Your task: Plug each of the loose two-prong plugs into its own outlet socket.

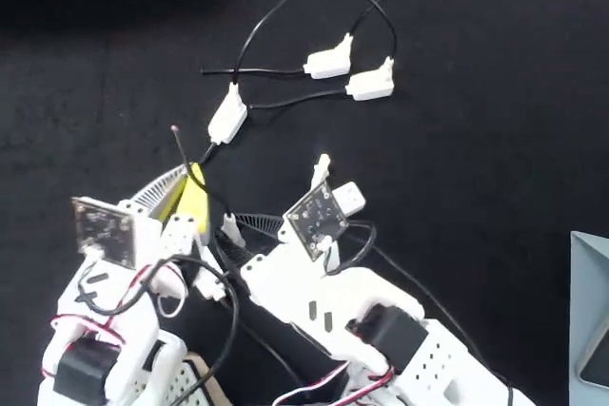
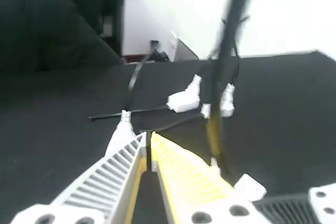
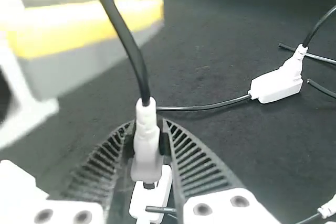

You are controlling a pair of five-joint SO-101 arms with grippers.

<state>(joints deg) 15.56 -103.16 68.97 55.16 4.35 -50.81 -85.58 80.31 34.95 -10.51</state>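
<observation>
At the near side of the black worktop [image 1: 495, 92], the left hand [image 2: 147, 140] was pinched closed beside a thin black cord [image 3: 130, 51]. The right hand [image 3: 148, 129] gripped that cord's white plug [image 3: 147, 148] between its ribbed fingers [image 3: 189, 153]. Other white connectors [image 1: 371, 85] lay farther out, well apart from both hands, cords trailing.

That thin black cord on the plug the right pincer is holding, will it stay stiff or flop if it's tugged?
Probably floppy: the black cord bends in a loose curve above the white plug clamped in the right pincer. Likely light, since it looks thin beside the plug. Pushing it would probably just buckle it.
</observation>
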